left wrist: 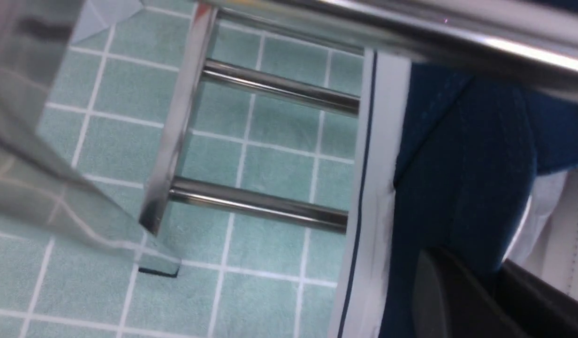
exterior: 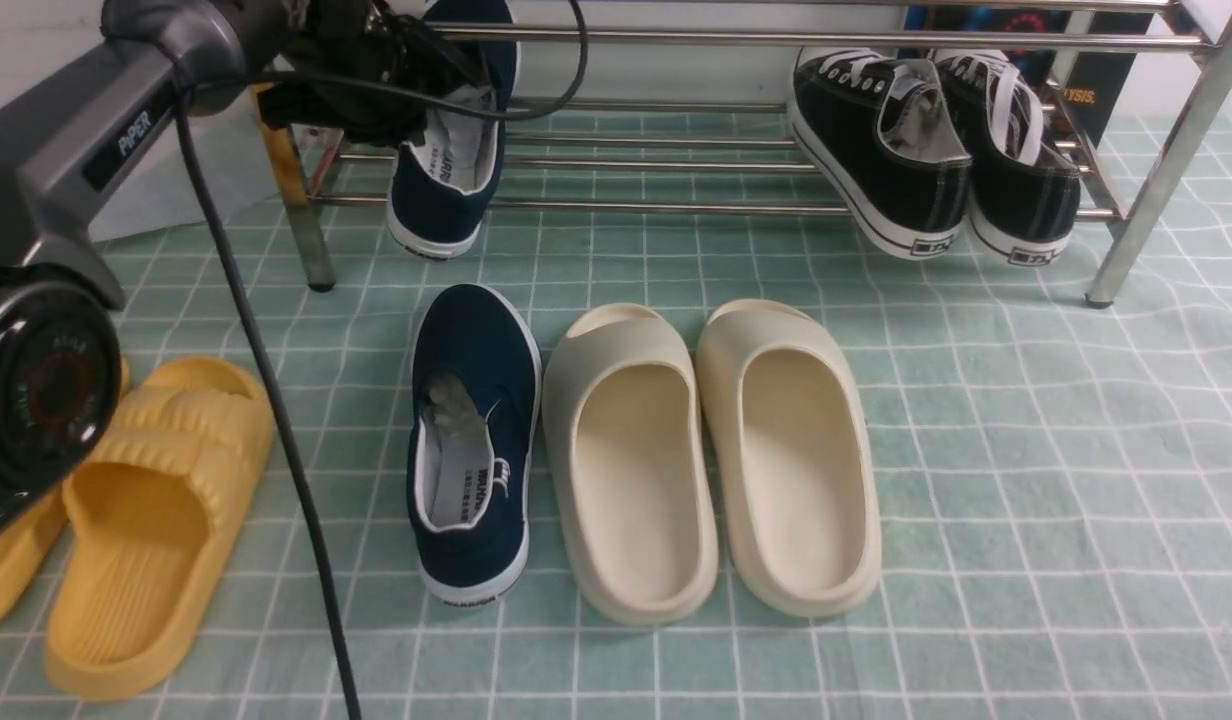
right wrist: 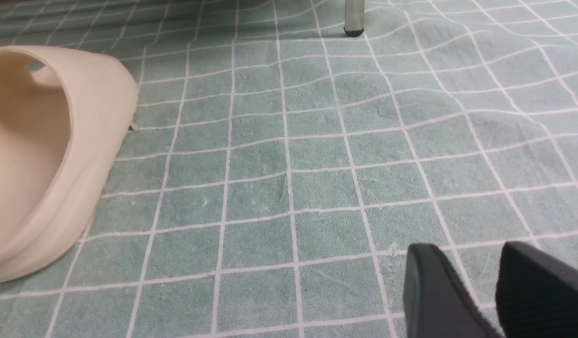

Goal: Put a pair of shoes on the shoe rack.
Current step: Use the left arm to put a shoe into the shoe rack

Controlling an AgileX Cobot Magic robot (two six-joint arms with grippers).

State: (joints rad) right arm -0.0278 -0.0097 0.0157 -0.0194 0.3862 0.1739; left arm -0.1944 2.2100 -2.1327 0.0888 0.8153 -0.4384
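Navy slip-on shoes, one pair, are split between rack and floor. One shoe (exterior: 446,170) leans at the left end of the chrome shoe rack (exterior: 776,40). Its long axis slopes, with the heel low towards the robot and the toe raised towards the back. The left gripper (exterior: 416,95) is clamped on its side wall, one finger (left wrist: 439,291) on the navy canvas and the other against the white lining. The second shoe (exterior: 473,440) lies flat on the green checked cloth (exterior: 1026,450), just beside the cream slides (exterior: 716,460). Its toe points to the rack, and "WARRIOR" is printed on its heel and insole. The left arm (exterior: 86,150) reads "PIPER". The right gripper (right wrist: 493,300) hovers over bare cloth, fingers slightly apart and holding nothing.
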